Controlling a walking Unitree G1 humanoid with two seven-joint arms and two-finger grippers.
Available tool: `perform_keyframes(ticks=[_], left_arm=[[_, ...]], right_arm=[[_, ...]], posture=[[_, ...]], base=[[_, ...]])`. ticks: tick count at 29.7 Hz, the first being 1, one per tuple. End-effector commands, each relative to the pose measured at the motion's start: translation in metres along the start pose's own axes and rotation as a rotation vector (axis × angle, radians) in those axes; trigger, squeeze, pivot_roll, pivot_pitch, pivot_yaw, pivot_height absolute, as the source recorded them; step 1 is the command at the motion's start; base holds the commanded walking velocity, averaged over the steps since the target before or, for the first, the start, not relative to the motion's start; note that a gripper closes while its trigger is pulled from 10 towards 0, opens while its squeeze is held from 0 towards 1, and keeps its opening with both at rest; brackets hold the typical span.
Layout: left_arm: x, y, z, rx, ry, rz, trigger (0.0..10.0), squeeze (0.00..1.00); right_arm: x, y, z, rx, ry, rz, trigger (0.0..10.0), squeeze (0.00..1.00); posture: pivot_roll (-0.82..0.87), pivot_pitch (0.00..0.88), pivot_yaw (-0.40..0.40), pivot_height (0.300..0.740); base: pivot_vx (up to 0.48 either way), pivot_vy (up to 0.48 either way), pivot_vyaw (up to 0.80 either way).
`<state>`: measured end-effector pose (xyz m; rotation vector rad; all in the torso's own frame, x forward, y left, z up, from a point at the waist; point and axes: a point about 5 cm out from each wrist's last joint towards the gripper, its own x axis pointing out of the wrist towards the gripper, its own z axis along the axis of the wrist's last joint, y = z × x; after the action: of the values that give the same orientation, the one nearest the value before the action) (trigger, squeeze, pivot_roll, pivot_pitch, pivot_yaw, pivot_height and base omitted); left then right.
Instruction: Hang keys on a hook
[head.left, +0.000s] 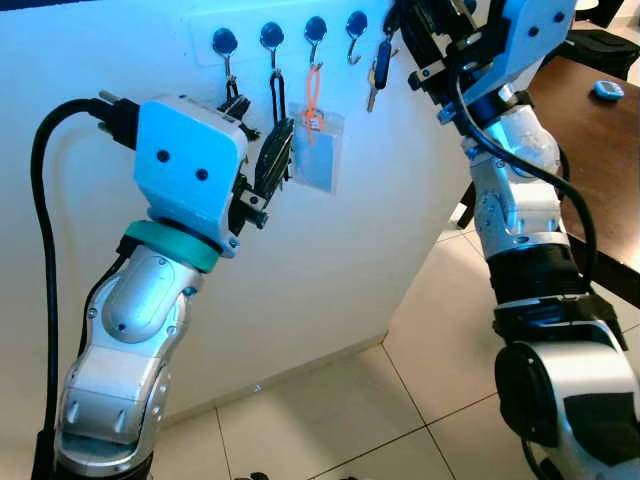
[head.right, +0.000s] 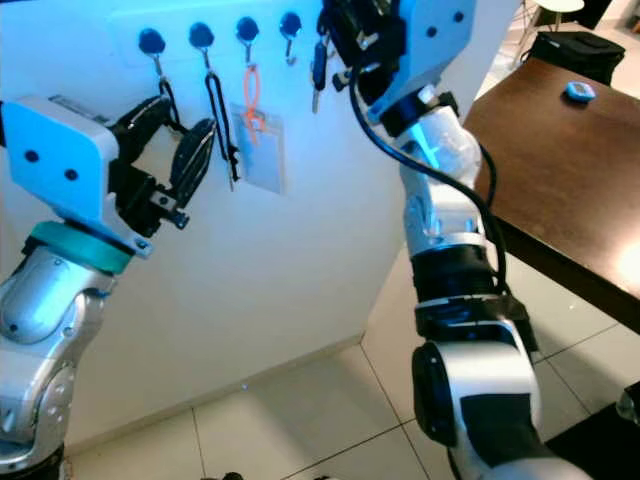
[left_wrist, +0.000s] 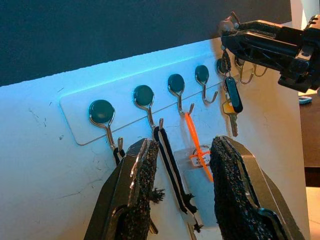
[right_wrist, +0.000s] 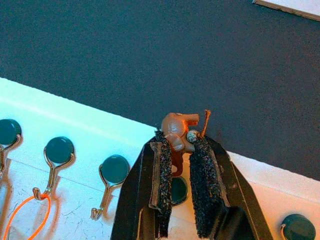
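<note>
White wall, metal hooks (left_wrist: 179, 92); my right pincer (right_wrist: 182, 145) clamps a brown rubbery charm (right_wrist: 178, 131), keys (left_wrist: 231, 102) dangling; left pincer (left_wrist: 182, 165) apart.

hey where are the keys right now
The keys dangle high on the white wall at the hook rack, held up by the right gripper, just right of the empty hook beside the orange-looped badge.

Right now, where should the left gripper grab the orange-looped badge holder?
Pinch the orange loop midway, straight from the front, jaws either side: it hangs as a narrow upright strand below its hook, while the clear sleeve lies flat against the wall.
</note>
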<state>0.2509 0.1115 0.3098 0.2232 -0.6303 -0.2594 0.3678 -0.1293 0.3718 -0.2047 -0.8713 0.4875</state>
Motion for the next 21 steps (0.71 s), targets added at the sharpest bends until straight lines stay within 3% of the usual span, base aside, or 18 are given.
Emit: perform_keyframes(ticks=[1, 21], left_arm=[[-0.001, -0.001, -0.001, 0.004, 0.005, -0.001, 10.0, 0.0], [-0.002, -0.001, -0.001, 0.005, 0.005, -0.003, 10.0, 0.0]], right_arm=[[0.002, -0.002, 0.005, -0.014, -0.015, -0.004, 10.0, 0.0], [-0.009, -0.013, -0.005, -0.046, 0.042, -0.039, 10.0, 0.0]], posture=[[-0.03, 0.113, 0.08, 0.74], [-0.03, 0.112, 0.081, 0.74]], base=[[0.0, 0.0, 0.0], [0.0, 0.0, 0.0]])
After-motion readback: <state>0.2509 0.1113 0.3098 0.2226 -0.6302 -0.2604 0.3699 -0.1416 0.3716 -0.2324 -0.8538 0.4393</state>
